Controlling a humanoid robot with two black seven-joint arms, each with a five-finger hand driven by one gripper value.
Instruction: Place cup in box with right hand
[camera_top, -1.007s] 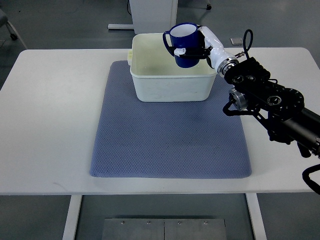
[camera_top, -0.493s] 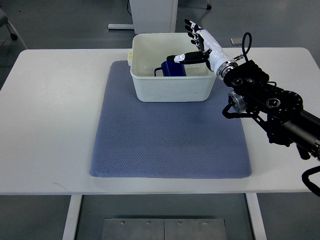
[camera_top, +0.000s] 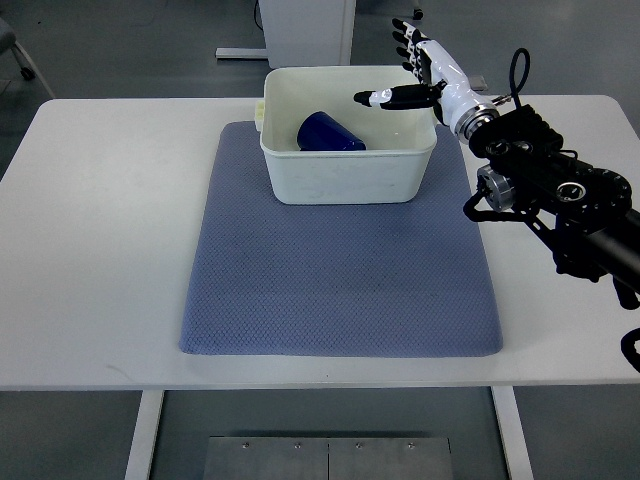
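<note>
- Blue cup (camera_top: 328, 132) is lying tipped inside the white box (camera_top: 345, 180).
- Right hand (camera_top: 428, 72) is hovering at the box's far-right corner, fingers (camera_top: 408, 45) spread, holding nothing.

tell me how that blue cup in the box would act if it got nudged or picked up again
The blue cup lies tipped on its side inside the white box, so a nudge would probably roll it until the box wall stops it. It looks rigid and glossy, so likely a bit slippery. The open right hand carried it alone, suggesting it is fairly light.
</note>
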